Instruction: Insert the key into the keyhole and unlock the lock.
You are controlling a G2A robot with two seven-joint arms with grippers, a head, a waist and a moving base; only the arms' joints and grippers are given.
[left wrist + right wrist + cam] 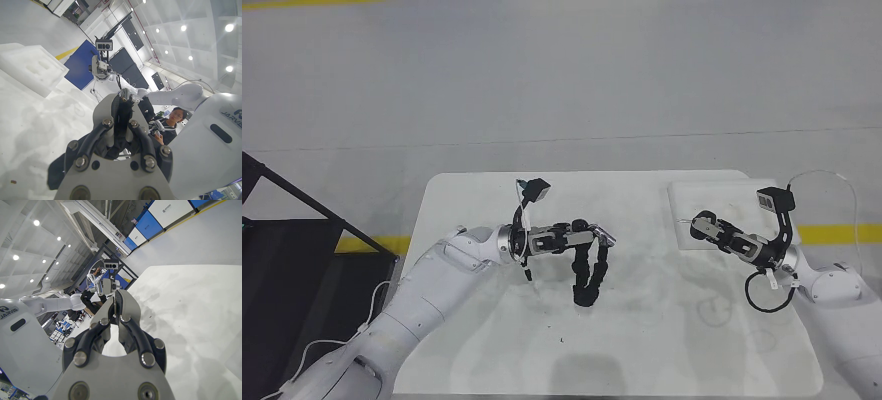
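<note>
The lock is a black sleeved cable with a metal lock head. My left gripper is shut on it near the head, above the middle of the table, and the cable's loop hangs down to the surface. In the left wrist view the black sleeve runs between the left gripper's fingers. My right gripper is raised over the table's right side, apart from the lock and turned toward it. In the right wrist view, my right gripper is shut on a thin flat metal key.
A white foam tray with shallow recesses lies at the table's back right corner, under the right gripper. A loose cable loop hangs by the right wrist. A small brown crumb lies on the table.
</note>
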